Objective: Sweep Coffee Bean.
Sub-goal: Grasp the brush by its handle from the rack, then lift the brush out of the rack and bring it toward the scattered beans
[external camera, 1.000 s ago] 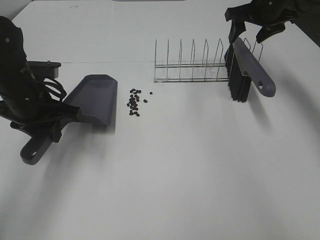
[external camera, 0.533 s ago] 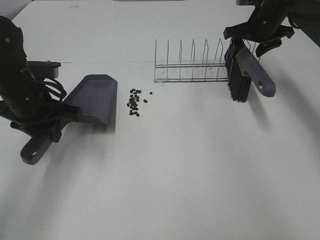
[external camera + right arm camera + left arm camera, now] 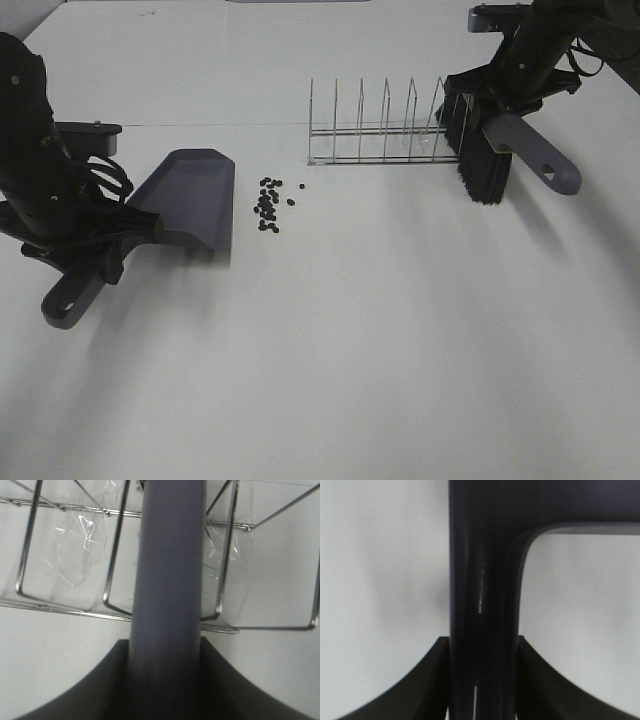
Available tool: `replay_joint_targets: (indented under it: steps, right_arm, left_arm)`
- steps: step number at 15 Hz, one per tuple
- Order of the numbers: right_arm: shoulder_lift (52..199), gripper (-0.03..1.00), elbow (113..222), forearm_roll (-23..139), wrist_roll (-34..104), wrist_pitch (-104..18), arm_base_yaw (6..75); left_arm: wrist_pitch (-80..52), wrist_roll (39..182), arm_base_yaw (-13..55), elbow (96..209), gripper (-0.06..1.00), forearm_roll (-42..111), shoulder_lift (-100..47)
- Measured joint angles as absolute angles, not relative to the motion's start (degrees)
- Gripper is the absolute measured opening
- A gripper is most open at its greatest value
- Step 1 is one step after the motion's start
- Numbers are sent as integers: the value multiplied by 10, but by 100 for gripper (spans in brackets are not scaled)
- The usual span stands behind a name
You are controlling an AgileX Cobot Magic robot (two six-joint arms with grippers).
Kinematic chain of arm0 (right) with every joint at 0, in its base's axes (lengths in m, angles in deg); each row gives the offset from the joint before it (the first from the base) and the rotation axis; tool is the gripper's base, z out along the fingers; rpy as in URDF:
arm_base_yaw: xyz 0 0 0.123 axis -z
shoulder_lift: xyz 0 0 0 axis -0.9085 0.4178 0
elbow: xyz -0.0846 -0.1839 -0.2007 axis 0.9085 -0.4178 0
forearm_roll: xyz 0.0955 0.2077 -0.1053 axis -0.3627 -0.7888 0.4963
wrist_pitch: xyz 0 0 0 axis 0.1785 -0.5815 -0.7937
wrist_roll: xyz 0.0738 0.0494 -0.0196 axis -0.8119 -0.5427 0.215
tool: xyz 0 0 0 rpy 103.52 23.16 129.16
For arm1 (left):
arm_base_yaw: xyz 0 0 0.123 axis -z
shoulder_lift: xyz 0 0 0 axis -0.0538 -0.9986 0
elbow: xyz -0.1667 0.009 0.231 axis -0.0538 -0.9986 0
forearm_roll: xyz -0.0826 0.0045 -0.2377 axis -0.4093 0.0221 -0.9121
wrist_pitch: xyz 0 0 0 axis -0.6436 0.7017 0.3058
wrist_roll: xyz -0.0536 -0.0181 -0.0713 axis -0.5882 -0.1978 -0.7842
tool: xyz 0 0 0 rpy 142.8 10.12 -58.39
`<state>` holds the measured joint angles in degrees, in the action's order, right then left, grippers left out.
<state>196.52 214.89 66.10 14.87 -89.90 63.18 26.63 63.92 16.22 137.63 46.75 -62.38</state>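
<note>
Several tiny dark coffee beans (image 3: 268, 207) lie in a small heap on the white table, just right of the grey-purple dustpan (image 3: 190, 197). My left gripper (image 3: 95, 250) is shut on the dustpan's handle (image 3: 482, 600), with the pan's open mouth facing the beans. My right gripper (image 3: 505, 95) is shut on the grey handle (image 3: 167, 590) of the brush (image 3: 480, 150), whose black bristles hang at the right end of the wire rack.
A wire rack (image 3: 385, 130) with several upright loops stands behind the beans, beside the brush; it also shows in the right wrist view (image 3: 60, 560). The white table (image 3: 380, 340) stretches toward the front.
My right gripper came down onto the brush handle and closed on it; the brush shifted slightly right and its handle swung outward. The left arm, dustpan and beans have not moved.
</note>
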Motion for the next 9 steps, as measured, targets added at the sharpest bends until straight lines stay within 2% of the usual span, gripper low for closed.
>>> replay_joint_targets:
  steps: [5, 9]
  right_arm:
    - [1949, 28, 2180, 666, 143, -944, 632]
    - [1867, 28, 2198, 667, 141, -967, 632]
  left_arm:
    - [266, 639, 162, 1376, 32, 468, -624]
    - [266, 639, 162, 1376, 32, 468, -624]
